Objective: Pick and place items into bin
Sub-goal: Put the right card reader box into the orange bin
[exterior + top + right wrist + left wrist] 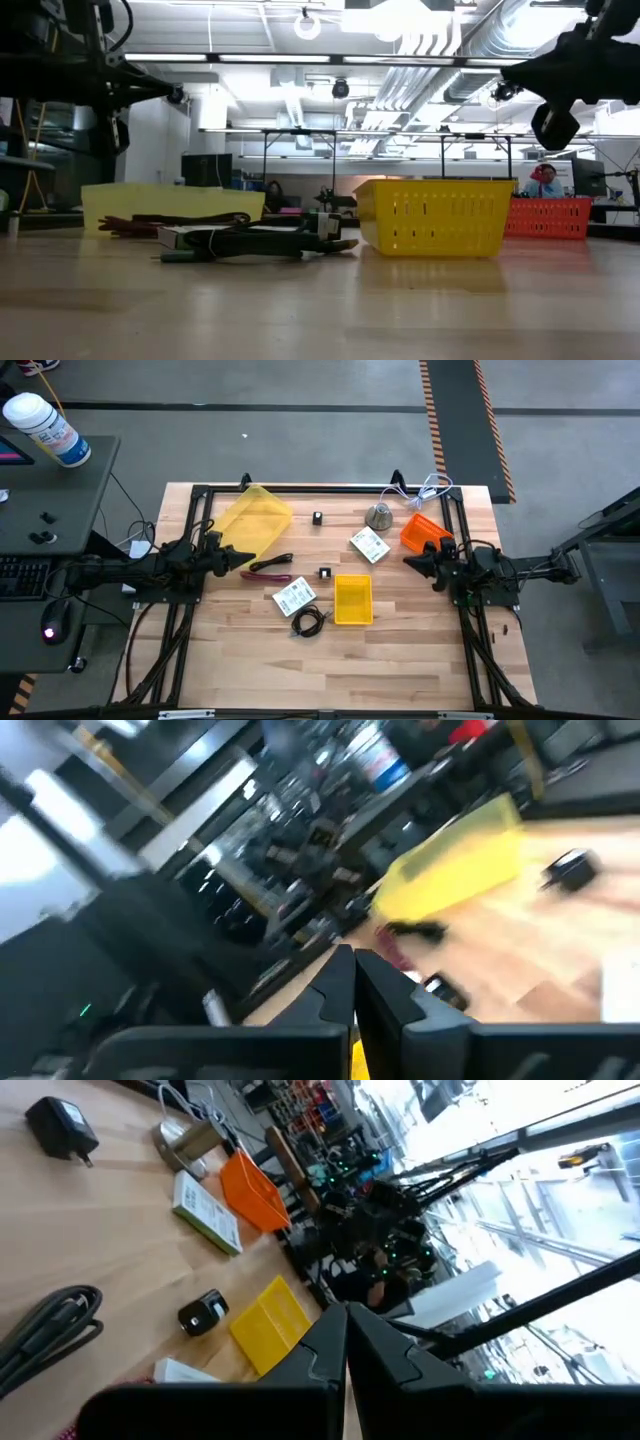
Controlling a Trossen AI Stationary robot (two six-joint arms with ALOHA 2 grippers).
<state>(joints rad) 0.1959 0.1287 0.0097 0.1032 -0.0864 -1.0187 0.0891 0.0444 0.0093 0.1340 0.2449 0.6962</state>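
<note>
My left gripper (247, 557) hangs shut above the table's left side, beside the bundled dark red cable. My right gripper (408, 560) hangs shut over the right side, next to the orange bin (420, 532). Neither touches anything. One white printed packet (370, 544) lies flat near the grey metal cone (378, 516), the other (294, 597) left of the small yellow bin (352, 600). One tiny black block (318, 518) sits toward the far edge, another (325, 573) at mid-table. The coiled black cable (308, 623) lies near the small yellow bin's near left corner.
A large translucent yellow bin (255, 515) sits at the far left, inside the black frame (300, 488) that rims the table. White cables (430, 490) lie at the far right corner. Bare wood stretches along the near edge (330, 680). A person (545, 182) sits in the room beyond.
</note>
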